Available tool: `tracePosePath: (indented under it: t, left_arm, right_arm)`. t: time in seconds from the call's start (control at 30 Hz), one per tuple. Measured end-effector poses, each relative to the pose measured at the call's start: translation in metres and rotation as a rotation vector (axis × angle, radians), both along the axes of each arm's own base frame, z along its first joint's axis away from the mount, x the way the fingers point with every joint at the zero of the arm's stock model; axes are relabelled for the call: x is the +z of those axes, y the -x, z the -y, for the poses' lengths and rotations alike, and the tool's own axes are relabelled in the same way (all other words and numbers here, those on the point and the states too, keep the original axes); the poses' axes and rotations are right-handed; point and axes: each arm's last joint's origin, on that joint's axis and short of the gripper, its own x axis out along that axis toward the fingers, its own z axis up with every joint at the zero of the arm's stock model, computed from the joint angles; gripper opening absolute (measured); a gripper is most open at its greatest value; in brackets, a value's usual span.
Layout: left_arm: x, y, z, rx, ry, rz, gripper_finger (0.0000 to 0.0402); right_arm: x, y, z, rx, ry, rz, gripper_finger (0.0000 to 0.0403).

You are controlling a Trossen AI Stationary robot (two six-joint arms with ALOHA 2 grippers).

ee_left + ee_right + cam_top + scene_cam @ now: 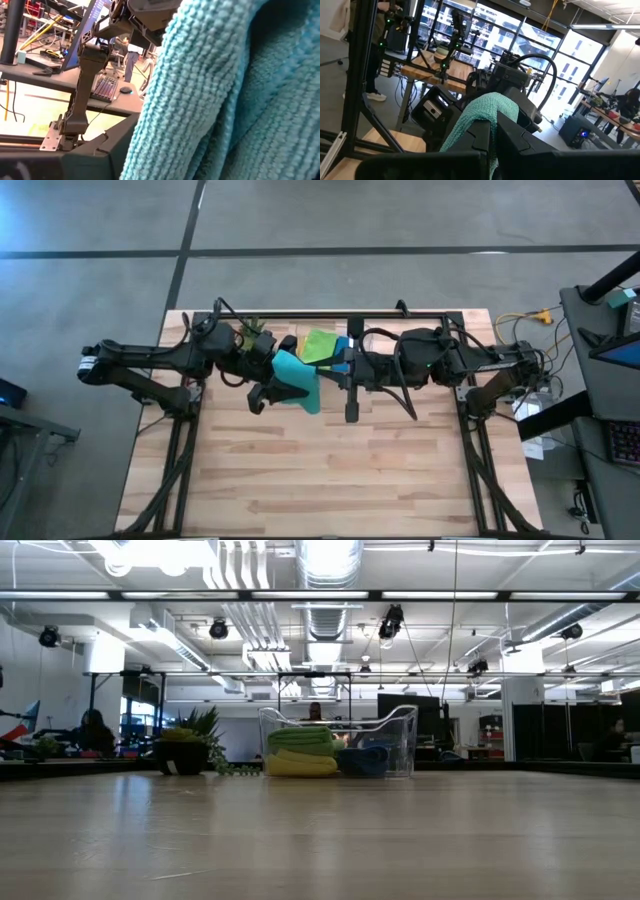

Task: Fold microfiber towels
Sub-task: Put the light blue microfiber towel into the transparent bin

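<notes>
the teal towel (297,380) hangs in the upper middle of the high view, held up by the right gripper, fingers clamped on cloth; the left gripper, fingers part open, has the towel draped over them; it should go on folding the towel in the air.

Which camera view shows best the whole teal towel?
The high view: the teal towel shows almost entire, draped over the left gripper. The left wrist view shows only its close weave, the right wrist view one fold, the low view nothing.
</notes>
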Motion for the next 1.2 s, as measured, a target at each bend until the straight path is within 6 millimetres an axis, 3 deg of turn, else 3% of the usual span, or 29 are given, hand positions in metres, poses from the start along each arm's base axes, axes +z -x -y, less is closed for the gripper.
tracePosePath:
  t: [0.23,0.67,0.93,1.2]
  left_arm:
    - [0.000,0.000,0.000,0.000,0.000,0.000,0.0178]
    - [0.000,0.000,0.000,0.000,-0.004,0.001,0.0015]
    - [0.000,0.000,0.000,0.003,-0.022,0.006,0.0013]
    - [-0.004,0.000,-0.001,0.019,-0.005,-0.047,0.0014]
  right_arm:
    - [0.000,0.000,0.000,-0.005,0.001,-0.001,0.0009]
    - [-0.004,0.000,0.000,-0.008,0.022,-0.044,0.0009]
    - [-0.006,0.007,0.007,-0.150,0.044,-0.106,0.0014]
    - [0.003,0.031,0.015,-0.252,0.047,-0.146,0.0066]
